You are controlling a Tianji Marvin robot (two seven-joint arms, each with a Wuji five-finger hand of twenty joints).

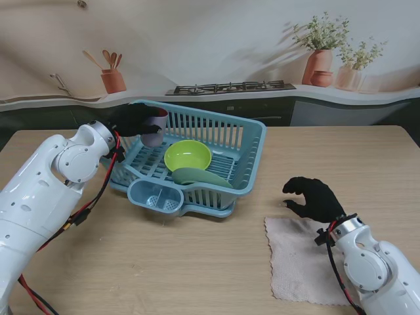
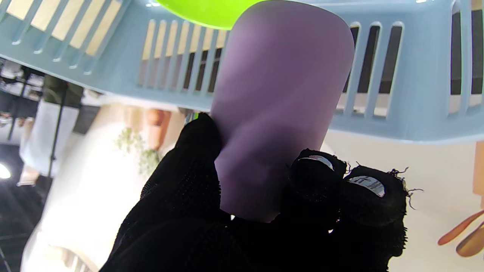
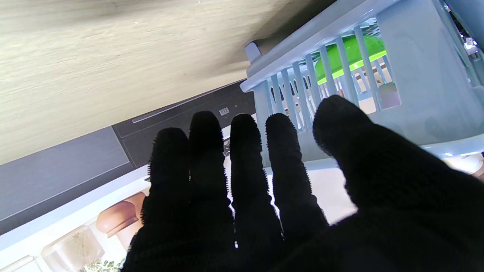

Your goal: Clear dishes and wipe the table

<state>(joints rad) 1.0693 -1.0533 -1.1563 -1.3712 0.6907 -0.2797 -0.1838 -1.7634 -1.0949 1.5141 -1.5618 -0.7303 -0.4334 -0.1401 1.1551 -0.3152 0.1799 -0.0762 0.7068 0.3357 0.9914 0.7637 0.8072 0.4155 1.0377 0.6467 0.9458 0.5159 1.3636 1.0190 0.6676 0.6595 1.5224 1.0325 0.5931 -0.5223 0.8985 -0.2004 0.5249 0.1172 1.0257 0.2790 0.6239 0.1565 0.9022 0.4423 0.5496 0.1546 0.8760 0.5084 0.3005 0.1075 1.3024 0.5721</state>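
Observation:
My left hand (image 1: pixel 134 119) is shut on a purple cup (image 1: pixel 155 130), holding it over the far left corner of the light blue dish rack (image 1: pixel 252 154). In the left wrist view the cup (image 2: pixel 276 105) fills the middle, with my black-gloved fingers (image 2: pixel 325 189) wrapped round its lower part. Inside the rack lie a lime green bowl (image 1: pixel 188 156) and a grey-green plate (image 1: pixel 200 176). My right hand (image 1: pixel 315 199) hovers open over the far edge of a beige cloth (image 1: pixel 302 262), which lies flat at the near right. Its fingers (image 3: pixel 242 162) are spread, holding nothing.
The rack has a cutlery cup (image 1: pixel 155 195) on its near side. Beyond the table runs a counter with a utensil pot (image 1: pixel 113 80), a stove top (image 1: pixel 230 86) and potted plants (image 1: pixel 319 56).

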